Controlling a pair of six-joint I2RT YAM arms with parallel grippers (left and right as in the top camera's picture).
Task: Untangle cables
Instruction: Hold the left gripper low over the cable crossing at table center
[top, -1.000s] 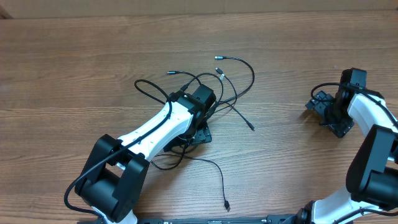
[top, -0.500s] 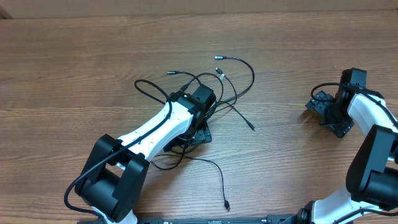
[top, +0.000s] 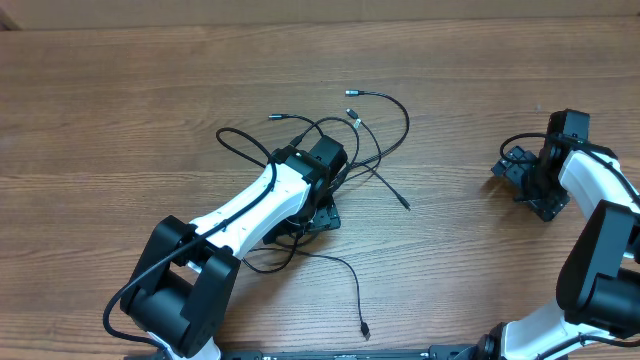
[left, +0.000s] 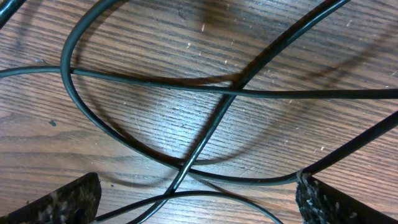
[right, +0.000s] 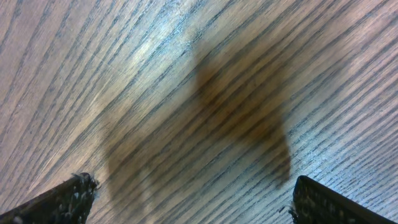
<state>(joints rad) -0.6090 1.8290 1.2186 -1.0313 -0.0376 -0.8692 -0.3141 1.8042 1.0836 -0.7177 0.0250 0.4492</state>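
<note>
Directly beneath the left hand (left: 199, 208), which is spread wide and holds nothing, the thin black cables (left: 235, 88) cross in loose loops flat on the brown wood-grain counter (top: 130, 110). Their plug ends trail up and rightward from the wrist. The right hand (right: 193, 202), also spread and empty, hangs well apart, so the left is nearer. Nothing else obstructs.

Cables mid-counter, hands apart
The cables (top: 350, 140) lie looped on the counter (top: 120, 120) near its middle, one strand trailing toward the front edge. The left hand (left: 199, 199) sits over the tangle; the right hand (top: 527, 185) is well apart, at the right side.
</note>
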